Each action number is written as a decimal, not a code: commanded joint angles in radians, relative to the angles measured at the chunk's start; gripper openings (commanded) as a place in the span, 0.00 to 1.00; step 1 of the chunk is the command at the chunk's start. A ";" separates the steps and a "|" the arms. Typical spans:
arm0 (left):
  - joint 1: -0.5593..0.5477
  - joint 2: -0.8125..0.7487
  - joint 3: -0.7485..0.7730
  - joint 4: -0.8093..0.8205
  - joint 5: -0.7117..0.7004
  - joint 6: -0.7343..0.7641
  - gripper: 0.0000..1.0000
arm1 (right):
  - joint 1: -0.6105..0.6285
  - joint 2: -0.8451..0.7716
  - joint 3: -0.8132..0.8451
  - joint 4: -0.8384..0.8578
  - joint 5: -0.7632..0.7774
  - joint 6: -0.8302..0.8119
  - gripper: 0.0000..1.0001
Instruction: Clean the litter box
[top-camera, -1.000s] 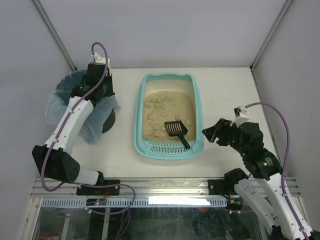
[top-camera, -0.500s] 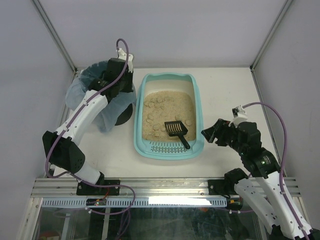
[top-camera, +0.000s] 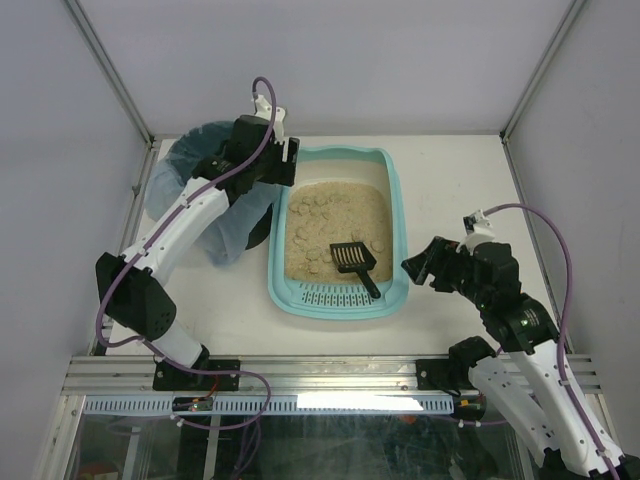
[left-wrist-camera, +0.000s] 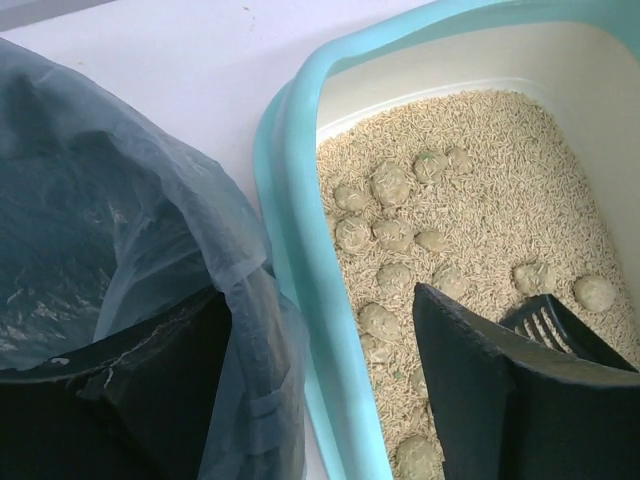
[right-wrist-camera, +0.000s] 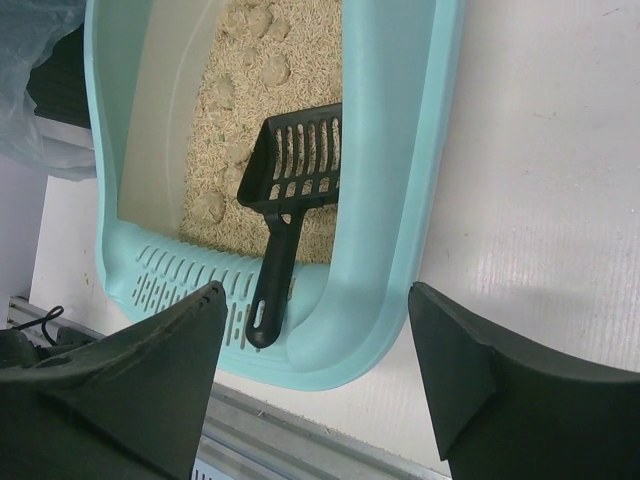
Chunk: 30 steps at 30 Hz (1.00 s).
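Litter box (top-camera: 397, 215) sits at the middle of the white table (top-camera: 460, 180) in the top view, long axis running 12 to 6 o'clock, beige litter filling it and several rounded clumps (top-camera: 312, 208) lying on top. A black slotted scoop (top-camera: 352, 258) rests in the litter toward 5 o'clock, its handle crossing the grate at the near end. The round bin (top-camera: 185, 160) with its bluish bag stands just beside the box at 10 o'clock. The left gripper (top-camera: 280, 170) hangs where the bin meets the box's far left corner; the right gripper (top-camera: 415, 265) hovers at 4 o'clock of the box, off its rim. From the left wrist, the pincer is spread wide: one finger sits on the bin's side at 7 o'clock, the other over the litter at 5 o'clock, with the bag's edge and the teal rim between them. From the right wrist, that pincer is also spread wide and holds nothing, its fingers (right-wrist-camera: 480, 390) framing the scoop handle and the slotted grate (right-wrist-camera: 185, 275) below
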 joint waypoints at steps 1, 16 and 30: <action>-0.009 -0.069 0.046 0.076 -0.071 0.000 0.77 | -0.004 0.018 0.048 0.015 0.011 -0.020 0.77; -0.009 -0.542 -0.175 0.201 -0.251 0.071 0.99 | 0.078 0.185 0.151 -0.056 -0.065 -0.089 0.75; -0.009 -0.922 -0.471 0.218 0.203 -0.066 0.98 | 0.339 0.355 0.132 0.000 0.020 -0.031 0.61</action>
